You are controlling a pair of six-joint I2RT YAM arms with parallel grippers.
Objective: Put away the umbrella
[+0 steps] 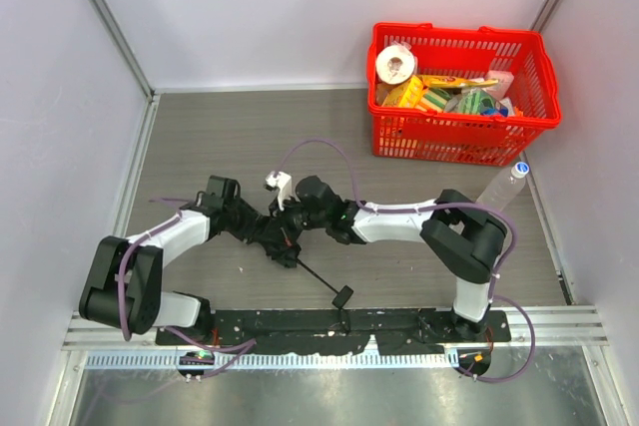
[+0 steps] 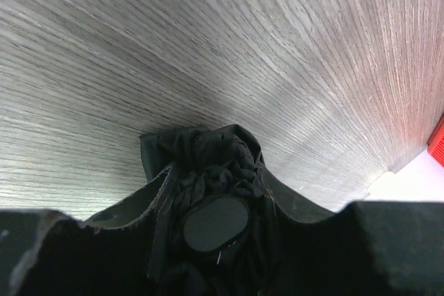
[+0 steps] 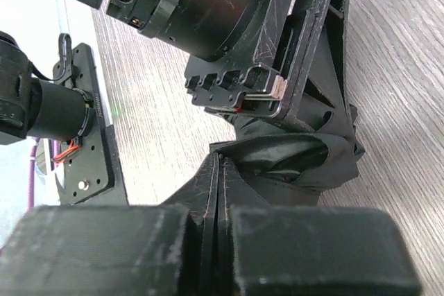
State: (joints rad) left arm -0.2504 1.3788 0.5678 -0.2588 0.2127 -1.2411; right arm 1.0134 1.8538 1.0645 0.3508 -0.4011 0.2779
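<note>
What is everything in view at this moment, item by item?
umbrella: one, black, table centre, held between both arms; thin shaft and handle point toward the near edge
basket: one, red, far right of the table
groceries: several, a white roll plus yellow and green packets, inside the basket
bottle: one, clear plastic, standing on the near side of the basket by the right wall
table: one, grey wood grain, under everything
left arm: one, white and black, near left; jaws closed around the umbrella's bundled fabric
right arm: one, white and black, near right; jaws shut on a fold of umbrella fabric
</note>
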